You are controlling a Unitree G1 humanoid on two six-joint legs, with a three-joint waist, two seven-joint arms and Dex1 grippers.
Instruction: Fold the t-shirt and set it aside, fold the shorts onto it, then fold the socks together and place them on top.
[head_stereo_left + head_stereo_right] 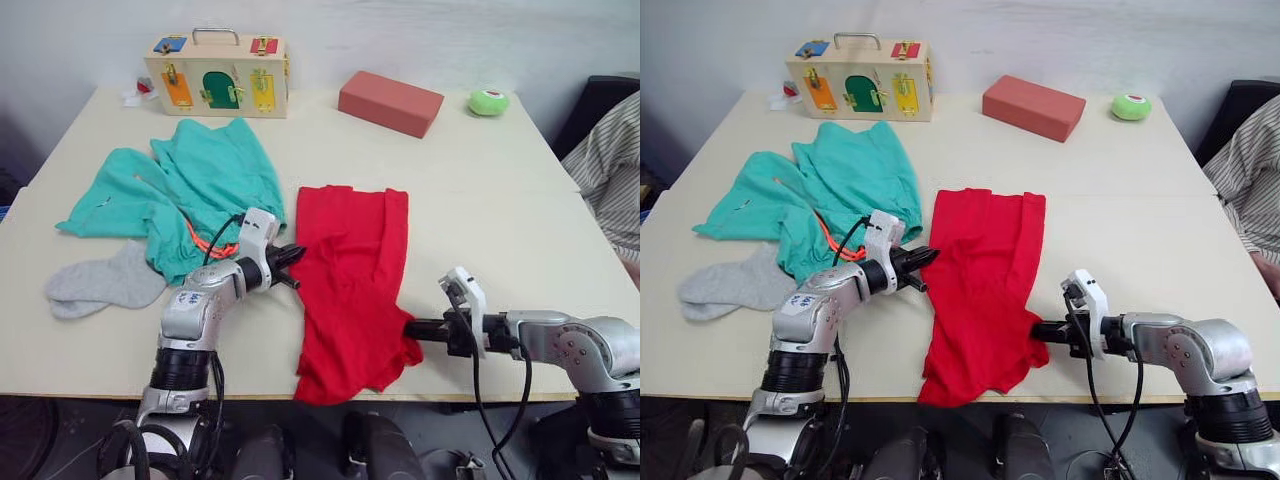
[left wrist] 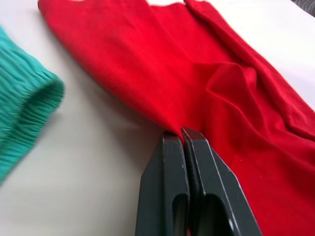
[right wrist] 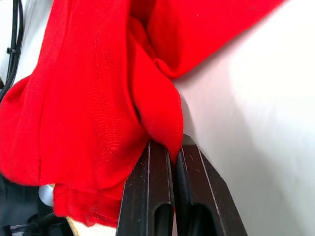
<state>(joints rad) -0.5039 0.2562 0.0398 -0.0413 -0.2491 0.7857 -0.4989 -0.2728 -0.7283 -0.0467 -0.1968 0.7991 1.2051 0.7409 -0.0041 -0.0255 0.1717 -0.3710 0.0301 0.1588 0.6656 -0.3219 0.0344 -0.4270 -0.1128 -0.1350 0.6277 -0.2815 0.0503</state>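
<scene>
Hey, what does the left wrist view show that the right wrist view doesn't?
Left wrist view alone: the gathered teal waistband of the shorts beside the shirt, and the left pincer shut on the t-shirt's edge where it lies on the table. Right wrist view alone: the right pincer shut on a bunched fold of the shirt near the table's front edge, with a black cable at the side. Both share: the red t-shirt pinched between black fingers.

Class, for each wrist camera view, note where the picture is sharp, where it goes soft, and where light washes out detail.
Left wrist view: the t-shirt is crisp near the left gripper, while the shorts at the edge blur. Right wrist view: the red folds at the right gripper are sharp, and the table beside them is washed to near white by bright light.
</scene>
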